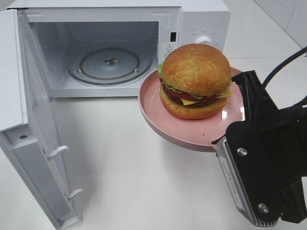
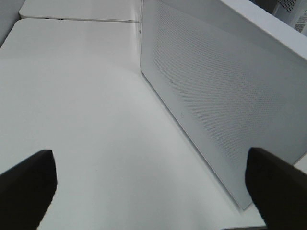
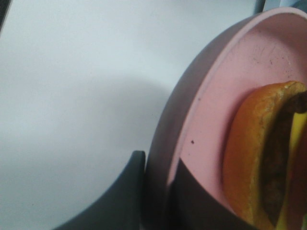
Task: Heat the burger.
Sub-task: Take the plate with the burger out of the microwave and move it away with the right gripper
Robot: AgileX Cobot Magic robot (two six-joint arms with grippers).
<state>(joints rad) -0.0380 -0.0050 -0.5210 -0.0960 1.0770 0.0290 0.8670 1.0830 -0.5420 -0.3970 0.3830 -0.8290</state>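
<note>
Exterior high view: a white microwave (image 1: pixel 120 43) stands at the back of a white table (image 1: pixel 144 182) with its door (image 1: pixel 33 129) swung fully open toward the camera side, so the cavity and its glass turntable (image 1: pixel 109 62) show. Just in front of the microwave's control panel, to the right of the cavity mouth, the burger (image 1: pixel 195 81) sits upright on a round pink plate (image 1: pixel 163 122), and the plate is lifted clear of the table, its shadow falling on the surface below. The burger rests near the plate's middle, bun on top, with lettuce, tomato, cheese and patty showing at its side. The right gripper (image 1: pixel 230 132) reaches in from the side of the plate away from the microwave door, and its black body fills the near corner of the view. In the right wrist view the right gripper (image 3: pixel 156 191) is clamped on the plate's rim, one finger (image 3: pixel 115 201) under the outside of the rim and the other pressed on the inner face, with the bottom bun just beside it. In the left wrist view the left gripper (image 2: pixel 153 187) has its two dark fingertips (image 2: pixel 26 187) spread wide apart with nothing between them, above bare table, near the outer face of the microwave's open door and not touching it.
</note>
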